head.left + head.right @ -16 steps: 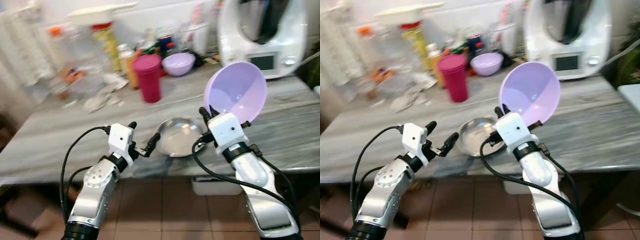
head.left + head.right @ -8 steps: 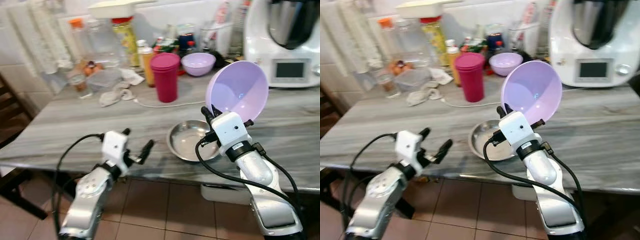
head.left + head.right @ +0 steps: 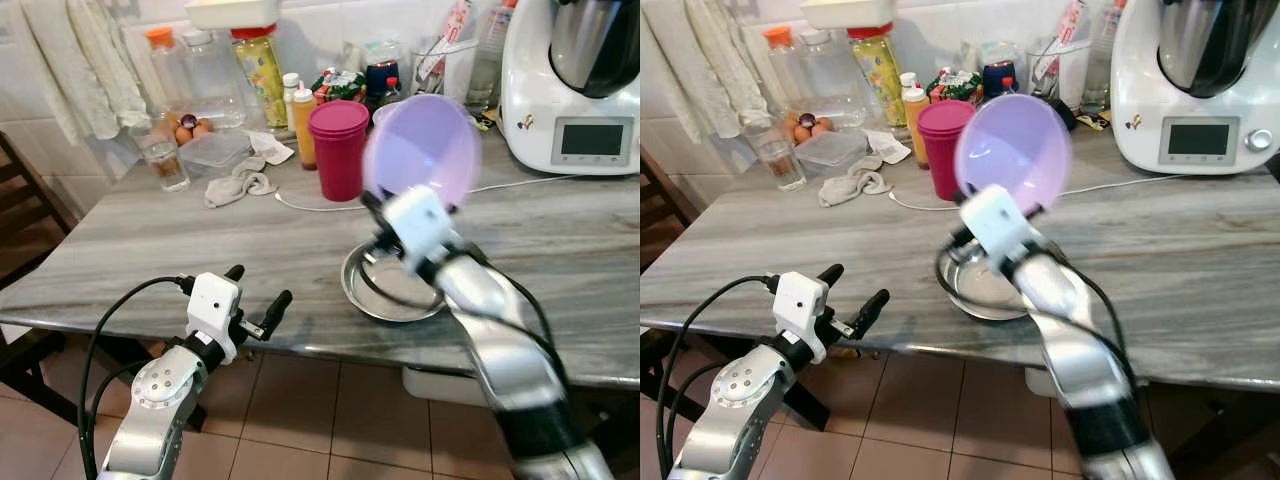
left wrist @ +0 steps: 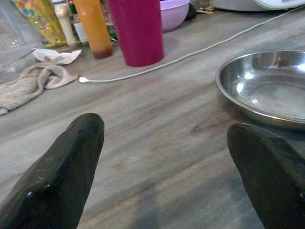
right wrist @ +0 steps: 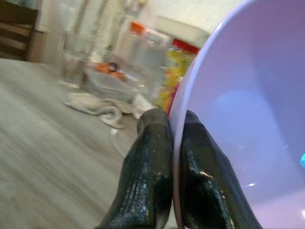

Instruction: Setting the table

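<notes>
A lilac bowl (image 3: 424, 147) is held upper centre of frame, tipped on edge, its rim pinched between the closed fingers (image 5: 147, 167) of the right gripper (image 5: 172, 138). It is raised above a steel dish (image 3: 392, 285) lying near the front edge of the grey marble table (image 3: 140, 240). The left gripper (image 3: 258, 298) is seen lower left, just in front of the table edge, fingers spread wide, nothing held. A magenta cup (image 3: 339, 149) stands behind the dish, a white cable (image 4: 157, 62) running past it. A second lilac bowl (image 4: 174, 10) sits further back.
</notes>
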You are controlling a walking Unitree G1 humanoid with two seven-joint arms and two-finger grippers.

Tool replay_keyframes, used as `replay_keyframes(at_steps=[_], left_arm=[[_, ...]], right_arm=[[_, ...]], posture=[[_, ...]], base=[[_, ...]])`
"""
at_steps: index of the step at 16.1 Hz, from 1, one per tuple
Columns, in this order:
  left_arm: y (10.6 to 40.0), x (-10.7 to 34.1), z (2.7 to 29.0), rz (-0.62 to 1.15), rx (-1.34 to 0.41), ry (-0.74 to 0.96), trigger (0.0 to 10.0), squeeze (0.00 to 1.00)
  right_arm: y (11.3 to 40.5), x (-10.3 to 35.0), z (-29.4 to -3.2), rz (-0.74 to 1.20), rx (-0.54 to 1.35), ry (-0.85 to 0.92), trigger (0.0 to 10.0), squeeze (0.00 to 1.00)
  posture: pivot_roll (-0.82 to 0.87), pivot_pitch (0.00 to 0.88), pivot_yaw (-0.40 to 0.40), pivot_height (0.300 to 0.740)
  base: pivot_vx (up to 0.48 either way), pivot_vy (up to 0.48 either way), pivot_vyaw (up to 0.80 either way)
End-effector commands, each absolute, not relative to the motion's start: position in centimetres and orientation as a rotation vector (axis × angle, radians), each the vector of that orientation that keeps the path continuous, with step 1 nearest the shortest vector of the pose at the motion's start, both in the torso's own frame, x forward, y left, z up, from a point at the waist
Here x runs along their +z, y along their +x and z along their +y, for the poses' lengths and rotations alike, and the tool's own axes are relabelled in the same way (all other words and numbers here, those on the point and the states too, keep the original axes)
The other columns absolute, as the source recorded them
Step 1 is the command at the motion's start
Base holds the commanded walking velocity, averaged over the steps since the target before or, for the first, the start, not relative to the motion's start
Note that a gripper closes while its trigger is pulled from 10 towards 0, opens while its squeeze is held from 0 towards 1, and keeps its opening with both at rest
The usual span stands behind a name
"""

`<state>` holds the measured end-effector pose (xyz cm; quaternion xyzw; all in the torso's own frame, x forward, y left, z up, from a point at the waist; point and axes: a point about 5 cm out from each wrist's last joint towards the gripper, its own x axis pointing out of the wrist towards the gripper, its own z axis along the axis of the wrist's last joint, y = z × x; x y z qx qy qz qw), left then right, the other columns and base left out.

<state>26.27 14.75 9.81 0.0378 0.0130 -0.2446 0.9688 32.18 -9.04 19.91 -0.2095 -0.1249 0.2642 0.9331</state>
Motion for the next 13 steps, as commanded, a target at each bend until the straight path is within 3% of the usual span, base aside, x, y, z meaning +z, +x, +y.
replay_keyframes(at_steps=[1,6,13], left_arm=[[26.2,10.0,15.1,0.027,-0.493,0.094,10.0,0.0],[26.0,10.9,14.4,-0.017,-0.539,0.117,10.0,0.0],[26.0,10.7,14.2,-0.001,-0.552,0.12,10.0,0.0]], right_arm=[[32.5,19.8,-8.2,-0.237,0.58,-0.429,10.0,0.0],[33.3,18.2,-5.5,-0.111,0.783,-0.442,10.0,0.0],[32.7,15.9,-5.1,0.042,0.909,-0.459,10.0,0.0]], posture=[[-0.22,0.04,0.125,0.74],[-0.21,0.035,0.119,0.74],[-0.22,0.03,0.125,0.74]], base=[[0.0,0.0,0.0],[0.0,0.0,0.0],[0.0,0.0,0.0]])
